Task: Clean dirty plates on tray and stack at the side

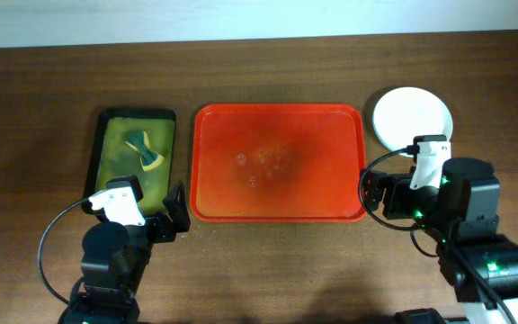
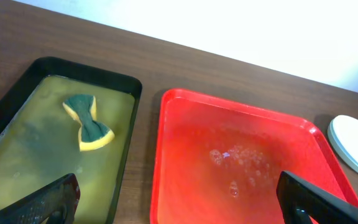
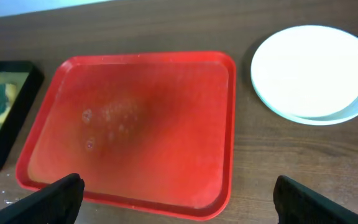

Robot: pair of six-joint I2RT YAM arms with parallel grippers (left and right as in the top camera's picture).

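Note:
The red tray [image 1: 279, 162] lies in the middle of the table with only water droplets on it; it also shows in the left wrist view [image 2: 241, 162] and the right wrist view [image 3: 135, 124]. The plates [image 1: 411, 118] sit stacked on the table to the tray's right, white on top with a pale blue-green rim beneath [image 3: 309, 65]; their edge shows in the left wrist view [image 2: 353, 146]. My left gripper [image 2: 179, 205] is open and empty over the near right part of the dark tray left of the red tray. My right gripper [image 3: 179, 199] is open and empty near the red tray's near right corner.
A dark green-black tray [image 1: 133, 153] of yellowish water with a yellow-green sponge [image 1: 144, 148] stands left of the red tray. Both arm bases stand at the near side of the table.

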